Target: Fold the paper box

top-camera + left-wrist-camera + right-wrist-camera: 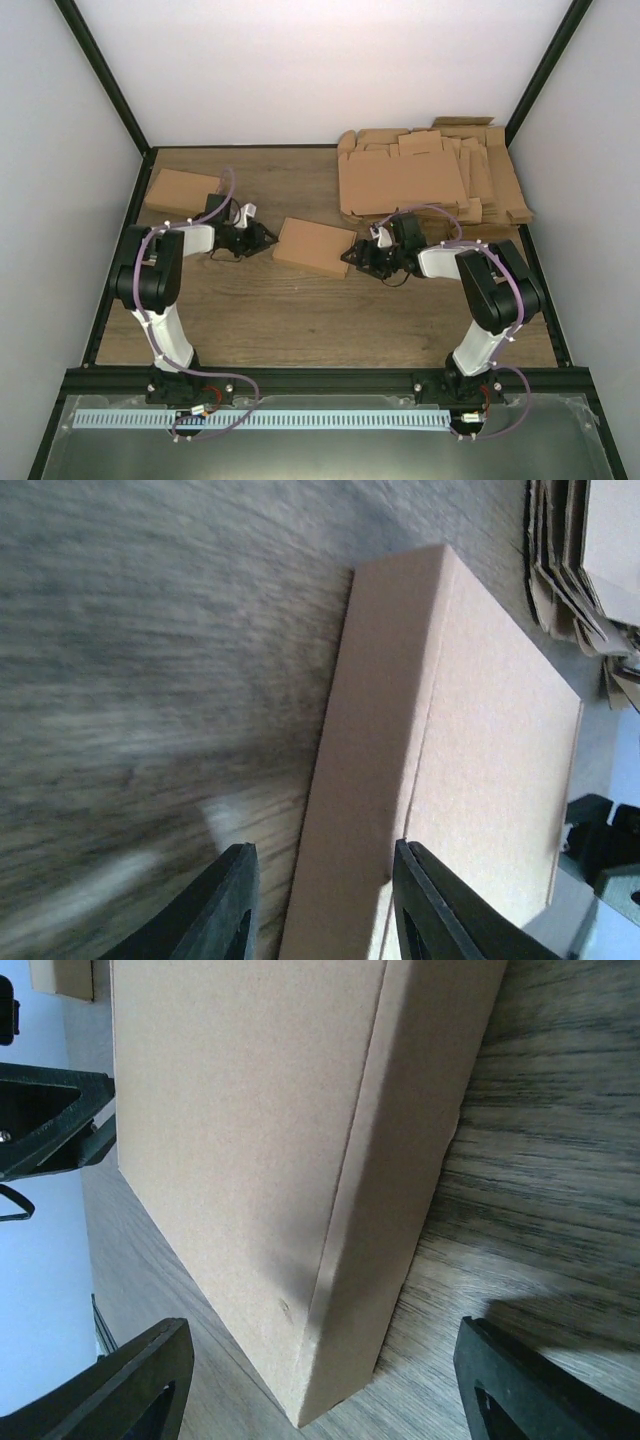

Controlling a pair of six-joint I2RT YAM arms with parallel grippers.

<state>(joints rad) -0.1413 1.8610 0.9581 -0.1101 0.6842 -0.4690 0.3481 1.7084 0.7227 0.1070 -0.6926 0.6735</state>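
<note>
The paper box [315, 246] lies folded shut as a flat brown carton on the wooden table, mid-centre. My left gripper [264, 238] is at its left end. In the left wrist view the box [480, 740] runs down between the jaws of this gripper [322, 845]. They stand partly apart, and wood shows between the left finger and the box's side wall. My right gripper [354, 258] is at the box's right end. In the right wrist view its jaws [322, 1322] stand wide open, with a corner of the box [240, 1110] just ahead of them.
A thick pile of flat brown cardboard sheets [430, 175] fills the back right. A second folded brown carton [185, 192] lies at the back left, behind the left arm. Black frame rails border the table [300, 320].
</note>
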